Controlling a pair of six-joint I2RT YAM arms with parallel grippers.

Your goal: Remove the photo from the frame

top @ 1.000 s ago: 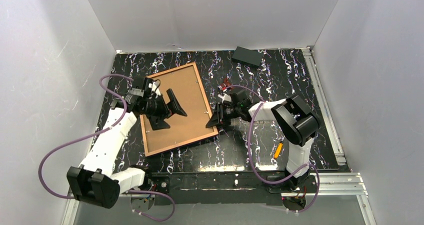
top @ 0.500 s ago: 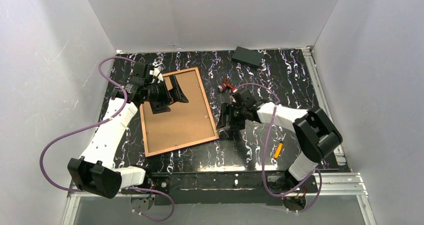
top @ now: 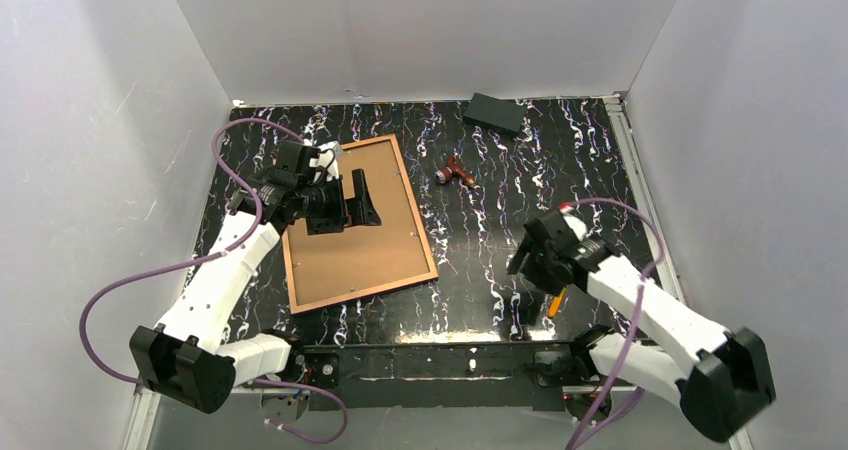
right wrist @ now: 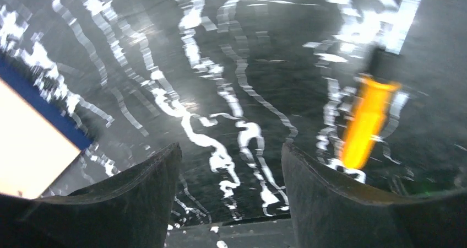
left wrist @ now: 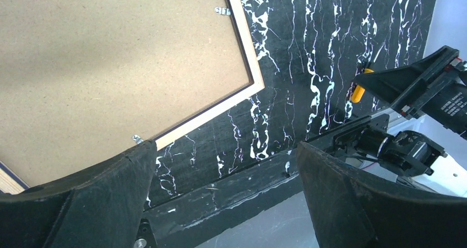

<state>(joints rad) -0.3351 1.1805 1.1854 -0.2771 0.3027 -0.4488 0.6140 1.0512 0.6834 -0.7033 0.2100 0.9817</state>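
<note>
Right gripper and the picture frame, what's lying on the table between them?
Nothing: the top view shows only bare black marbled table between the right gripper and the frame. The small red thing sits farther back, off that line.

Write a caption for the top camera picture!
Left hand open over the face-down photo; right hand apart, over the black marbled table.

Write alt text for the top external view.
A picture frame lies face down on a marbled table, the photo's brown board back up. The open left gripper is over its far-left part; the open right gripper is apart, near right.
</note>
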